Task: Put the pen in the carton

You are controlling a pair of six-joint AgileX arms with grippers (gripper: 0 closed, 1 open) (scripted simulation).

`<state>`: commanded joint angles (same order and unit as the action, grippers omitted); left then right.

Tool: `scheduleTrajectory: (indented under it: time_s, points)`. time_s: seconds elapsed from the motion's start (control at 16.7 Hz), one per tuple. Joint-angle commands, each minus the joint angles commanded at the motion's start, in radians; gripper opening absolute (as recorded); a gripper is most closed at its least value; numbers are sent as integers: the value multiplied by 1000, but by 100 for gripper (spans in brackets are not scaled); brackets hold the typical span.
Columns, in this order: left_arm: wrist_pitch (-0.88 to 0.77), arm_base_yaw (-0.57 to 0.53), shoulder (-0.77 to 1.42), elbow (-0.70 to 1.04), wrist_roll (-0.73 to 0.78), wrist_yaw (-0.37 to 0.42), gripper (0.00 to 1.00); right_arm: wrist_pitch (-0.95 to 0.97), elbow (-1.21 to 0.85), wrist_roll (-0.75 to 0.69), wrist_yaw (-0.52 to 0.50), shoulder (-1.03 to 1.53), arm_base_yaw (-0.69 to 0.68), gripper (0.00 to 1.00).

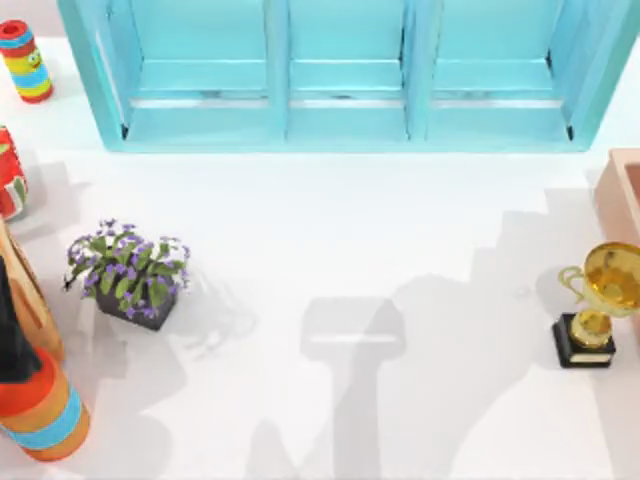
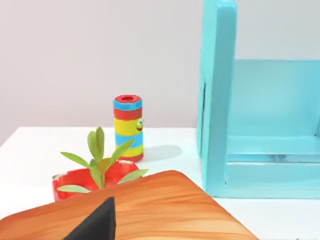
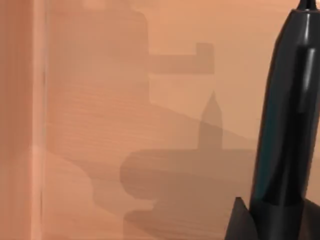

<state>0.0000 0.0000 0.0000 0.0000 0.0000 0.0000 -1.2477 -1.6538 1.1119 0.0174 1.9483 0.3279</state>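
The black pen (image 3: 287, 115) stands out of my right gripper (image 3: 280, 217), which is shut on its lower end. Behind the pen lies the peach-tan inside of the carton (image 3: 100, 100), with a wall edge (image 3: 37, 125) running along one side. The pen and gripper cast shadows on that surface. In the top view the carton (image 1: 622, 195) sits at the table's right edge, partly cut off. My left gripper (image 2: 97, 225) is parked at the table's left edge above a wooden object (image 2: 165, 205).
A turquoise shelf unit (image 1: 345, 75) spans the back. A gold trophy (image 1: 598, 305) stands just left of the carton. A purple-flowered plant (image 1: 130, 275), a red pot (image 1: 8, 175), a striped cylinder (image 1: 25, 60) and an orange vase (image 1: 42, 410) line the left side.
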Motion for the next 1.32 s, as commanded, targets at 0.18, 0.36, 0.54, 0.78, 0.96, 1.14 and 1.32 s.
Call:
scheduleTrajectory:
  time_s: [0.18, 0.36, 0.54, 0.78, 0.96, 1.14, 1.32]
  points:
    - [0, 0, 0, 0, 0, 0, 100, 12, 85, -34, 10, -78, 147, 0]
    - [0, 0, 0, 0, 0, 0, 100, 20, 124, -53, 19, -119, 200, 0]
    - [0, 0, 0, 0, 0, 0, 100, 20, 124, -53, 19, -119, 200, 0]
    - [0, 0, 0, 0, 0, 0, 100, 54, 122, -30, 25, -104, 168, 0]
    - [0, 0, 0, 0, 0, 0, 100, 166, 138, 21, 46, -96, 103, 0]
    - [0, 0, 0, 0, 0, 0, 100, 268, 186, 48, 56, -118, 50, 0]
    - [0, 0, 0, 0, 0, 0, 100, 296, 270, 43, 49, -146, 50, 0]
